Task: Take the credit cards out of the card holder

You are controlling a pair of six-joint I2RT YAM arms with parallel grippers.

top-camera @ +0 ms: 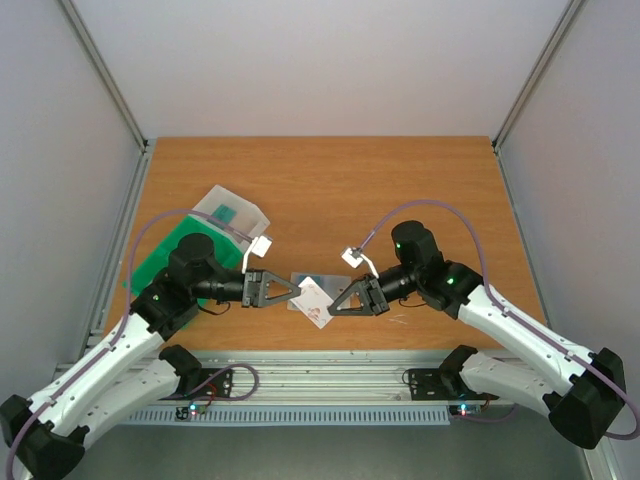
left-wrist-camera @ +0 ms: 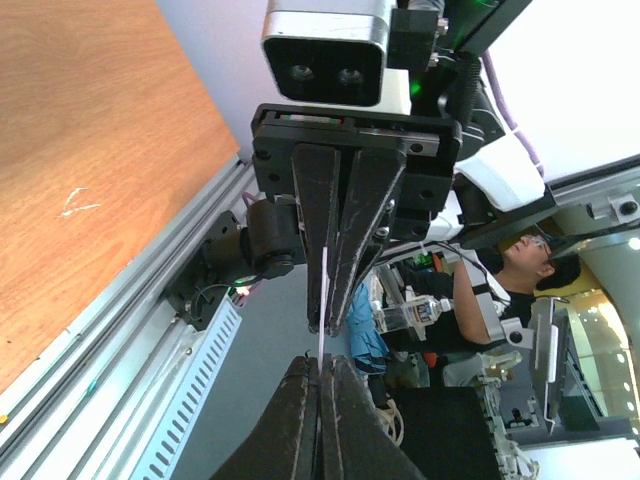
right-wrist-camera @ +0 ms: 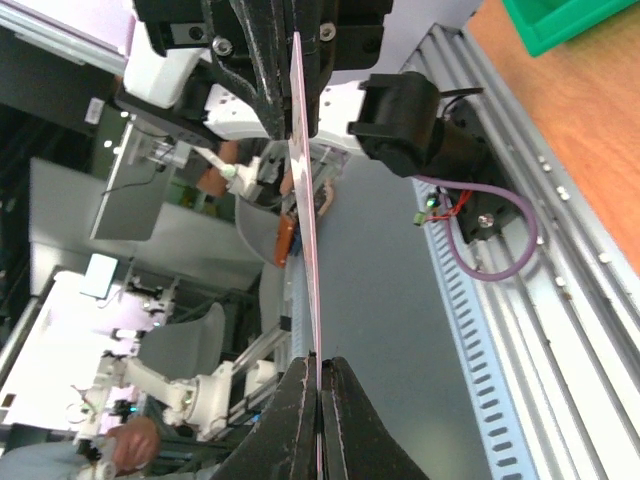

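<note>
Working at the hand-over of a card from right to left, to judge by the layout: pinching with the left fingers (top-camera: pixel 296 290) and the right fingers (top-camera: pixel 335 304) tip to tip by the near edge of the desk (top-camera: pixel 400 180). Closed down to a sliver on both sides, clamped on one thin flat piece that shows only edge-on in each wrist view. Cannot separate sleeve from card in those two views.

From above, reads more plainly: a white credit card (top-camera: pixel 317 302) with red print between the two sets of tips, slanting toward the near side, its edge at the right fingers. Well below it, lying on the desk clear of both grips, the pale grey card holder (top-camera: pixel 303 281). Looks fully drawn, already free.

Calls next for the right fingers to let go and draw away, leaving the card held on the left.

Farther back, out beyond the left fingers: a green tray (top-camera: pixel 150 265) and a clear box (top-camera: pixel 232 213), well apart from either grip.
</note>
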